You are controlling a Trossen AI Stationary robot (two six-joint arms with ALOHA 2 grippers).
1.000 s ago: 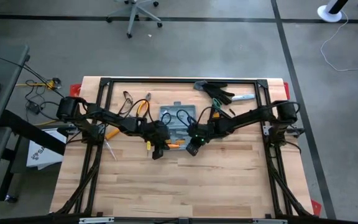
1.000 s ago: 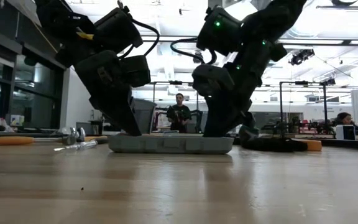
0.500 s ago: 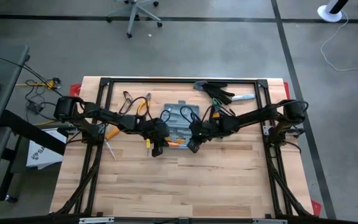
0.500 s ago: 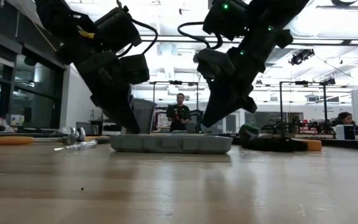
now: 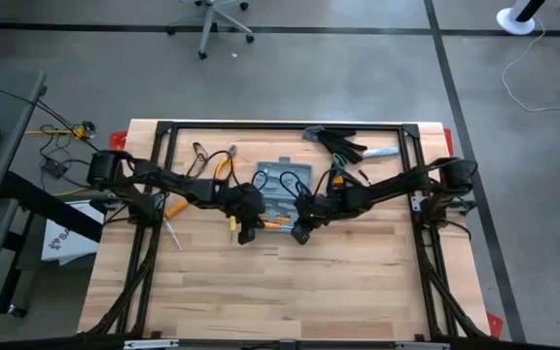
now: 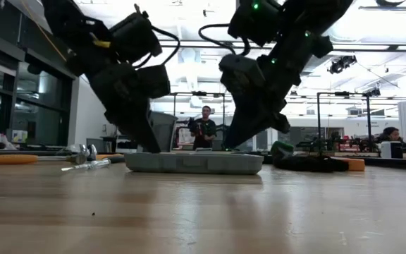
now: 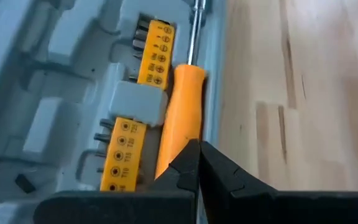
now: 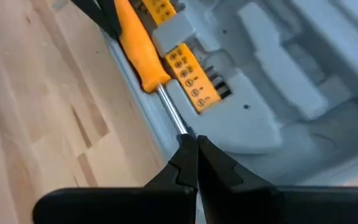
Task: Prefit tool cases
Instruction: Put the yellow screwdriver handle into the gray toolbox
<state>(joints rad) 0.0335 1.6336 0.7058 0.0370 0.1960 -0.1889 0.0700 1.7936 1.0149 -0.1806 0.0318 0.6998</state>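
While both arms reach inward over the wooden table [image 5: 261,292], the grey-blue tool case [image 5: 282,185] lies open and flat near the table's middle, toward the far edge, and serves as the reference here.

Left of the case, pliers with orange handles [image 5: 224,163] and a dark looped tool [image 5: 200,156] lie on the wood, apart from the case. A slim screwdriver [image 5: 171,231] lies further left, near the left arm's frame.

The left gripper [image 5: 244,231] stands at the case's near left corner, fingers clenched together with nothing between them. In the left wrist view the closed fingertips [image 7: 194,163] sit over the handle end of an orange-handled screwdriver [image 7: 180,121] that lies along the case's near edge. Beside it, inside the case, sit yellow bit holders [image 7: 153,57].

The right gripper [image 5: 300,233] stands at the case's near right side, fingers likewise pressed shut and empty. In the right wrist view its tips [image 8: 191,155] meet the screwdriver's metal shaft at the case rim.

In the low view both arms descend onto the case [image 6: 194,163] and leave the room behind it visible between them.

Right of the case and further back, black-and-grey work gloves [image 5: 343,146] lie on the table, with a pale tool [image 5: 382,153] just beside them.
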